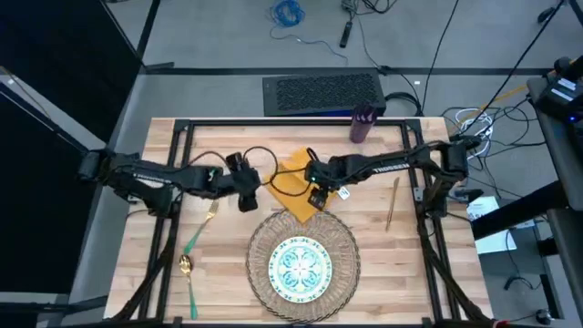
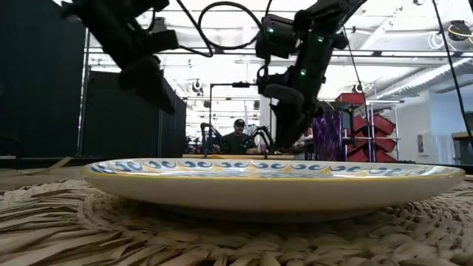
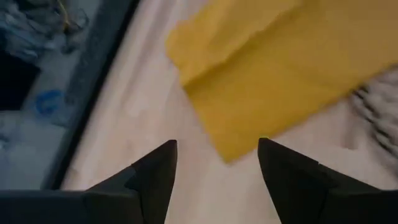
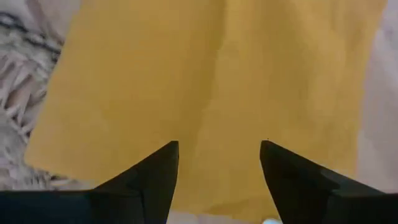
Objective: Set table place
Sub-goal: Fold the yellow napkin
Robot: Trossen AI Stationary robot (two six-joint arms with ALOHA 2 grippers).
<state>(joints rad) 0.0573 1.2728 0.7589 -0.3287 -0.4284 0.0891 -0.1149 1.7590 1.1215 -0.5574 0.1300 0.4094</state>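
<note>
Centrally, the yellow napkin (image 1: 293,185) is seen lying flat on the table (image 1: 401,251), its near corner overlapping the far rim of the wicker placemat (image 1: 260,239), on which the patterned plate (image 1: 301,265) is centred. The right gripper (image 4: 219,168) is held low over the napkin with fingers spread. The left gripper (image 3: 217,171), fingers likewise spread, is poised over bare wood beside the napkin's edge. Fork (image 1: 202,227) and spoon (image 1: 188,278) are laid left of the placemat, the knife (image 1: 392,202) right, the purple cup (image 1: 362,125) at the far edge.

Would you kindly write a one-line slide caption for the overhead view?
Both open grippers, left and right, flank a yellow napkin beyond the placemat and plate.
</note>
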